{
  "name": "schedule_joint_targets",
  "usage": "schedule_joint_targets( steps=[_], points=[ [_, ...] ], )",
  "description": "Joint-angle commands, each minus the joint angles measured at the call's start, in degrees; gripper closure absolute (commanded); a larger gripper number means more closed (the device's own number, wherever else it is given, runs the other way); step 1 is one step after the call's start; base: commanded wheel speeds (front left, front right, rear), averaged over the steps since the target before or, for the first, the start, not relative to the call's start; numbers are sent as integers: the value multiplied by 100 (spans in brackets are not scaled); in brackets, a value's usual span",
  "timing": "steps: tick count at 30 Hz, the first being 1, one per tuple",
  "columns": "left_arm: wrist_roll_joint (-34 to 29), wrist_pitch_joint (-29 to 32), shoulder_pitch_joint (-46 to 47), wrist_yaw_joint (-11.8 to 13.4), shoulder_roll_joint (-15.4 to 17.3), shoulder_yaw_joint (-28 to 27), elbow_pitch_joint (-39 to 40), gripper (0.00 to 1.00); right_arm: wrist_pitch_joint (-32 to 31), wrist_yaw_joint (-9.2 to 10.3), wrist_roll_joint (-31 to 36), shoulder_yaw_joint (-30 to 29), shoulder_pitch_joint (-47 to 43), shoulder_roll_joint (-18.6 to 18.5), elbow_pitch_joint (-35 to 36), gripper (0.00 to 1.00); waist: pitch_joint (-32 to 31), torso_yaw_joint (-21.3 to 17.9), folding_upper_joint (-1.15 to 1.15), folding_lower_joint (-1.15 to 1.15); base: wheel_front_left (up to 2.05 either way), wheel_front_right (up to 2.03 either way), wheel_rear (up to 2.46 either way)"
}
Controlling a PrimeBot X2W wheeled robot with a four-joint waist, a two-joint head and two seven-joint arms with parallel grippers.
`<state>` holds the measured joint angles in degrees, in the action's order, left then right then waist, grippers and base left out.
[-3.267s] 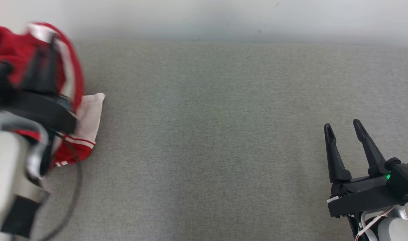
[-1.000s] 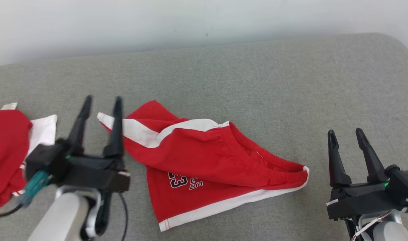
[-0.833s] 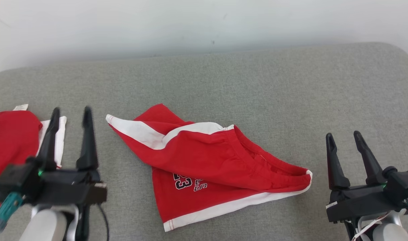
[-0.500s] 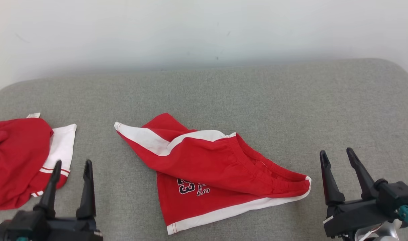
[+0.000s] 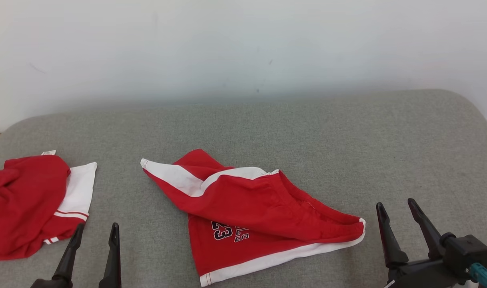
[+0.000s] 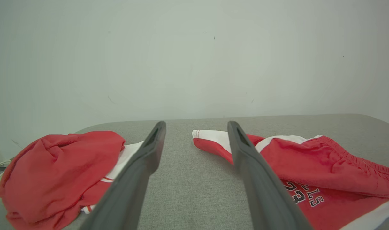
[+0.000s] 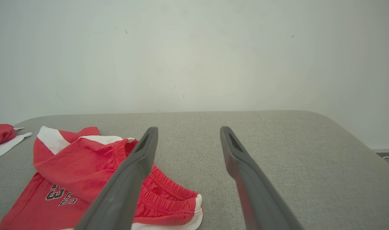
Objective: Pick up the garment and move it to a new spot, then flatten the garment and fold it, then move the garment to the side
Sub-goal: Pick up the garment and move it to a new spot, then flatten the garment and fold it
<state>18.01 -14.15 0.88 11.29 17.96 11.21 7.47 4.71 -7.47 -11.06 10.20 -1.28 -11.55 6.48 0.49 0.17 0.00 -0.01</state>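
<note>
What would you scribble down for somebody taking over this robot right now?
Left hand: open, empty.
Right hand: open, empty.
Shorts: rumpled in the middle of the cushion, partly flopped over themselves, touched by neither hand. Another red garment lies bunched to their left.
Done: seemingly the move to a new spot.
Left: flatten the shorts, fold them, move them aside.

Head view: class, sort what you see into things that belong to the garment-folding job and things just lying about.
Belongs to the job: crumpled red shorts, mid-cushion; left hand, open; right hand, open; grey cushion beneath.
Just lying about: second red garment at the left; white wall behind.
</note>
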Motion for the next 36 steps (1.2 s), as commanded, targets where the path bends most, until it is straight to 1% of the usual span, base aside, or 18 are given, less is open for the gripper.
schedule_joint_targets(
  steps=[1,6,16,21,24,28,31,36],
  points=[
    [-28,8,-99,33,52,-3,17,0,-5,-4,32,13,-75,-10,18,0,-34,-8,0,1,0,0,0],
    [-32,84,-86,84,43,11,42,0,-86,-4,62,22,-136,-35,125,0,-56,-3,0,1,0,0,0],
    [3,122,-19,140,22,56,46,0,-113,-4,61,1,-165,45,220,0,-34,47,0,1,0,0,0],
    [-39,283,135,81,4,201,52,0,-113,-4,32,-5,-117,8,236,0,37,84,0,1,0,0,0],
    [96,702,277,-134,-75,521,-116,0,-147,-4,14,51,-63,-55,205,0,136,76,0,1,0,0,0],
    [327,1212,330,-424,-259,978,-406,0,-146,-4,-21,114,-27,-84,163,0,275,20,0,1,0,0,0],
    [455,1452,342,-603,-401,1243,-652,0,-121,-4,-40,143,0,-81,123,0,374,-28,0,1,0,0,0],
    [625,1647,420,-795,-570,1466,-1088,0,-57,-4,-79,160,67,-106,58,0,559,-96,0,1,0,0,0]
  ],
)
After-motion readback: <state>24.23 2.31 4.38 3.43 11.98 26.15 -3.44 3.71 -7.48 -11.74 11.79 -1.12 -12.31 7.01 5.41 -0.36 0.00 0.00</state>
